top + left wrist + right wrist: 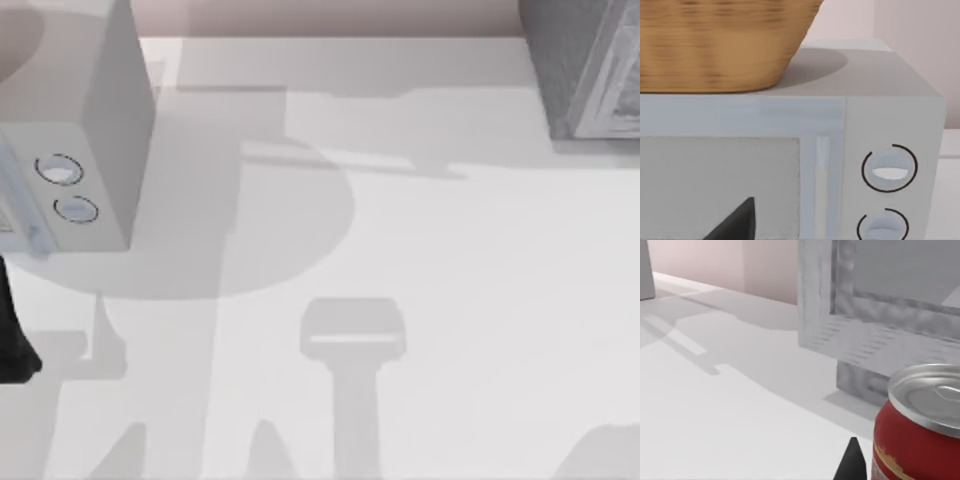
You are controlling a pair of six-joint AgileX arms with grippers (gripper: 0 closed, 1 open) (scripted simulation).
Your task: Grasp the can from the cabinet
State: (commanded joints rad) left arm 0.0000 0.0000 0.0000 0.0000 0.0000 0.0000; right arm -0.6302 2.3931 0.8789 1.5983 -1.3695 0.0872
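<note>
So the cabinet [585,65] sat at about 1 o'clock on the table [450,300], with the white box [90,130] and its 2 dials [60,170] over at 9 o'clock. A wicker basket [715,40] rested on top of that box. In the right wrist view the red can [920,430] was held up in the right gripper, in front of the cabinet, right next to 1 dark fingertip [852,462]. Honestly couldn't tell if the left gripper was spread or pinched. The left arm [15,330] hung around 8 o'clock.

top: overhead on table [400,240] | left wrist: close, facing white box [890,110] | right wrist: close, facing cabinet [815,295]
</note>
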